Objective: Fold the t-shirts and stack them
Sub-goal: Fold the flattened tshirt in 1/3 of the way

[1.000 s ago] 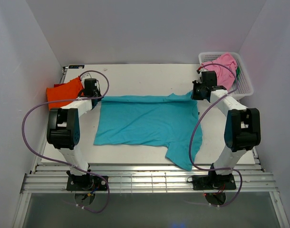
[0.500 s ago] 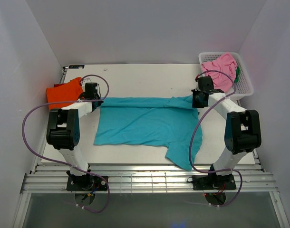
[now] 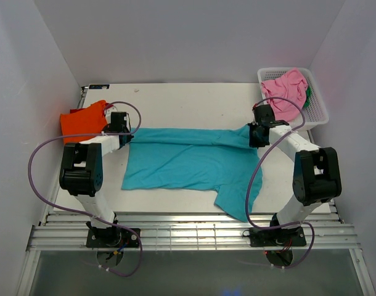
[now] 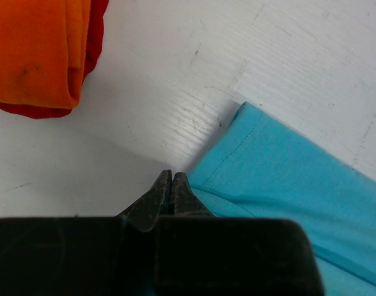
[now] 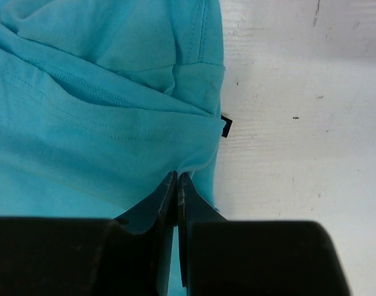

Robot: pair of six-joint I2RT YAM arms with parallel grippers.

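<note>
**Desk:** Report labels and markings first.

**Operator:** The only marking I can find is one small black tab (image 5: 225,126) on the side hem of the teal short-sleeved cloth t-shirt (image 3: 188,161). Any print on it is too small for me to read.

**Desk:** Position of that shirt?

**Operator:** It lies spread on the white table (image 3: 188,102), with one sleeve reaching toward the near edge. Its far edge runs as a narrow folded-over strip from one gripper to the other.

**Desk:** State of the left gripper?

**Operator:** The left gripper (image 4: 171,176) is at the teal shirt's far left corner. I see its black fingers pressed together. The hem corner is drawn in against the tips and a crease leads away from them. I read that as a pinch on the cloth.

**Desk:** And the right?

**Operator:** The right gripper (image 5: 177,179) is at the teal shirt's far right corner. Its fingers are closed and the cloth puckers into the tips, so it grips the teal shirt.

**Desk:** Other garments?

**Operator:** The bright orange cloth t-shirt (image 3: 83,120) lies just left of the teal shirt's far left corner and does not touch it. The pink cloth t-shirt (image 3: 285,89) is heaped in the white plastic lattice basket (image 3: 320,114), beyond the teal shirt's far right corner. A bit of green cloth (image 3: 309,94) shows at the pink shirt's right side.
</note>
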